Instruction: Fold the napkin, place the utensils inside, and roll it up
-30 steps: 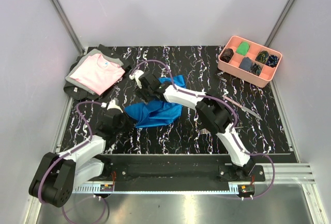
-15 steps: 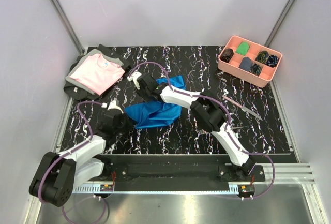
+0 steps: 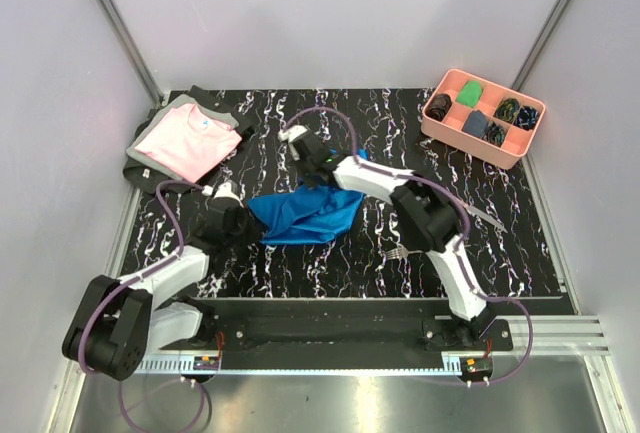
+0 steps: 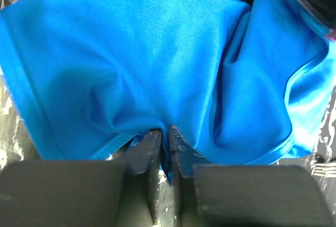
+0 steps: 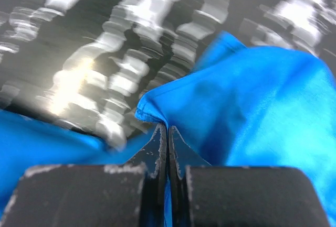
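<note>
The royal-blue napkin (image 3: 305, 215) lies crumpled on the black marbled table, between my two arms. My left gripper (image 3: 248, 220) is at its left edge, slightly open at a fold of the cloth (image 4: 131, 54); blue fabric shows between the left gripper's (image 4: 164, 130) jaws. My right gripper (image 3: 323, 177) is at the napkin's far edge, shut on a hemmed corner (image 5: 252, 96), with the right gripper's (image 5: 163, 127) jaws pressed together on it. A silver fork (image 3: 398, 251) lies by the right arm. A second slim utensil (image 3: 485, 216) lies further right, partly hidden by that arm.
A folded pink shirt (image 3: 188, 143) with grey trim sits at the back left. A pink compartment tray (image 3: 465, 143) with small cloth bundles stands at the back right. The right arm reaches across the table's middle.
The right gripper has shut on the napkin's far corner and shifted right. The left gripper and the napkin have moved a little right and away from the bases.
</note>
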You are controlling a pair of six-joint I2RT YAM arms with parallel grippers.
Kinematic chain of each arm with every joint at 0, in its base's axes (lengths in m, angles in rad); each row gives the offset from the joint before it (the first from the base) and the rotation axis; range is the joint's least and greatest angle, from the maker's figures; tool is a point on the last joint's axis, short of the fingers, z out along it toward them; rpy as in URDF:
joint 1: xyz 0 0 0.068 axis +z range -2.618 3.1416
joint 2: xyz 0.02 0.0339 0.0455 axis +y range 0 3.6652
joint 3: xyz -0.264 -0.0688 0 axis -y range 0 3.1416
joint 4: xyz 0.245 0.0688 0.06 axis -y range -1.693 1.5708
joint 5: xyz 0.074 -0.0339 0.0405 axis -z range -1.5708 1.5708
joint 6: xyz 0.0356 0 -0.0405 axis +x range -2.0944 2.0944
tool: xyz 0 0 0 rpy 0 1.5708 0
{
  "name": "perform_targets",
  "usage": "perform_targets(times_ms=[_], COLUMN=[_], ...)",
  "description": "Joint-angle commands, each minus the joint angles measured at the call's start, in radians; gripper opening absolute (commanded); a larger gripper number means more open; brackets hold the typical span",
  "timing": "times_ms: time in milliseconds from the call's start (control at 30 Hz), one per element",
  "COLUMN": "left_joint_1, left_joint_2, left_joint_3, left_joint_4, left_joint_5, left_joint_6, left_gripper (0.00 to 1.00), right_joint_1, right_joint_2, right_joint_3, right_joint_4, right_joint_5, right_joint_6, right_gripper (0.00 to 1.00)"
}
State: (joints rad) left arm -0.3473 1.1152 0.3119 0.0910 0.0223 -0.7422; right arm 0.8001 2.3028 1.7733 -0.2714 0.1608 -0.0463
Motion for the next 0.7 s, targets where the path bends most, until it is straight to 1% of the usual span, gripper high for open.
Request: perform_targets(times_ms=[0, 33, 67, 133, 167, 233, 267, 367, 400, 467, 500, 533, 567, 667], left_joint_1=[-0.007, -0.007, -0.007, -0.007, -0.007, -0.005, -0.005, 0.001, 0.022, 0.056, 0.086, 0.094, 0.096, 0.096], left_joint_2=[0.052, 0.057, 0.060, 0.041, 0.026, -0.026, -0.041, -0.077, -0.068, -0.048, -0.026, -0.014, 0.012, 0.084], left_joint_3=[0.110, 0.122, 0.151, 0.177, 0.193, 0.199, 0.199, 0.197, 0.197, 0.207, 0.208, 0.213, 0.217, 0.253], left_joint_4=[0.024, 0.013, 0.000, -0.054, -0.069, -0.120, -0.137, -0.191, -0.212, -0.221, -0.211, -0.206, -0.194, -0.168], left_joint_5=[0.004, 0.010, 0.008, -0.021, -0.019, -0.097, -0.119, -0.209, -0.222, -0.214, -0.202, -0.181, -0.174, -0.157], left_joint_6=[0.070, 0.090, 0.099, 0.124, 0.130, 0.136, 0.138, 0.155, 0.158, 0.158, 0.156, 0.156, 0.159, 0.188], left_gripper=[0.33, 0.38, 0.48, 0.58, 0.67, 0.80, 0.87, 0.93, 0.94, 0.94, 0.92, 0.91, 0.90, 0.82], right_joint_1=[-0.110, -0.149, -0.168, -0.231, -0.252, -0.297, -0.306, -0.329, -0.331, -0.332, -0.332, -0.334, -0.332, -0.332], right_joint_2=[-0.259, -0.282, -0.305, -0.365, -0.384, -0.424, -0.434, -0.462, -0.465, -0.467, -0.468, -0.471, -0.470, -0.470], right_joint_3=[-0.129, -0.158, -0.217, -0.276, -0.331, -0.377, -0.417, -0.468, -0.474, -0.489, -0.494, -0.500, -0.502, -0.508], right_joint_4=[0.005, 0.005, 0.006, 0.005, 0.005, 0.005, 0.005, 0.006, 0.006, 0.006, 0.006, 0.005, 0.006, 0.006], right_joint_5=[0.109, 0.120, 0.140, 0.154, 0.157, 0.167, 0.169, 0.166, 0.164, 0.157, 0.152, 0.142, 0.137, 0.122], right_joint_6=[0.105, 0.112, 0.126, 0.138, 0.144, 0.149, 0.149, 0.152, 0.155, 0.166, 0.172, 0.180, 0.184, 0.189], right_gripper=[0.00, 0.00, 0.00, 0.00, 0.00, 0.00, 0.00, 0.00, 0.00, 0.00, 0.00, 0.00, 0.00, 0.00])
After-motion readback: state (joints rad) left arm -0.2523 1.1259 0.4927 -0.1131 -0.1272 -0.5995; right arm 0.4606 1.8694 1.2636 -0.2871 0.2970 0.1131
